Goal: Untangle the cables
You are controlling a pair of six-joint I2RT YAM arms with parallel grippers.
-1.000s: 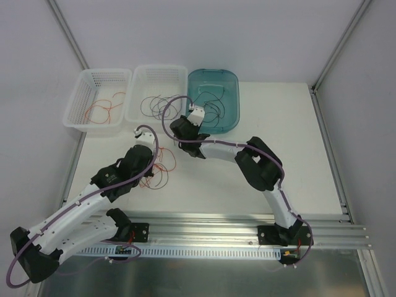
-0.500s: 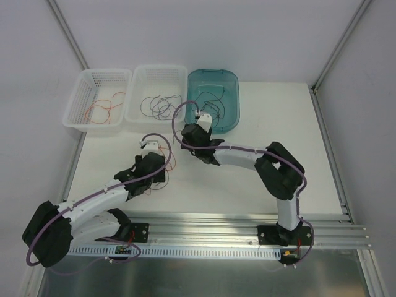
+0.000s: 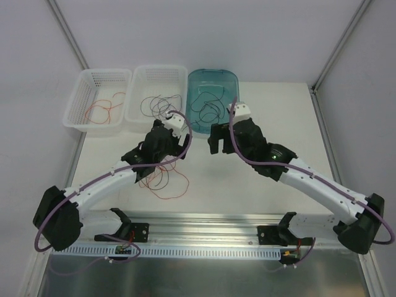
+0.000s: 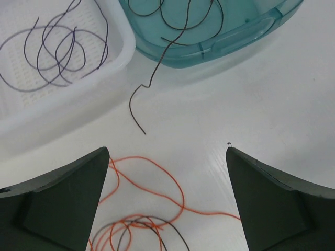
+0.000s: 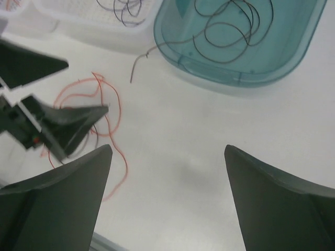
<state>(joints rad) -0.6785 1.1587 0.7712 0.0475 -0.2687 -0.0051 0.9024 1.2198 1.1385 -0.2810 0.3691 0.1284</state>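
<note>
The left pincer hangs spread and empty above the worktop, and a loose knot of red-orange and black cables lies directly beneath it, between its fingers. Just ahead of it a stray black wire trails over the rim of the teal bin, where more black strands coil. Ahead and to its left, further black strands rest in a white basket. The right pincer, also spread and holding nothing, hovers over bare worktop with the knot off to its left. The cables look near weightless, limp yet springy, and likely to slip from a loose grip or drag their neighbours along. A firm pinch on a free end, or on the outer arc of one red loop, seems the best hold. Compared with a second earlier, the left arm has stretched forward toward the bin and the right pincer has drawn back from it.
</note>
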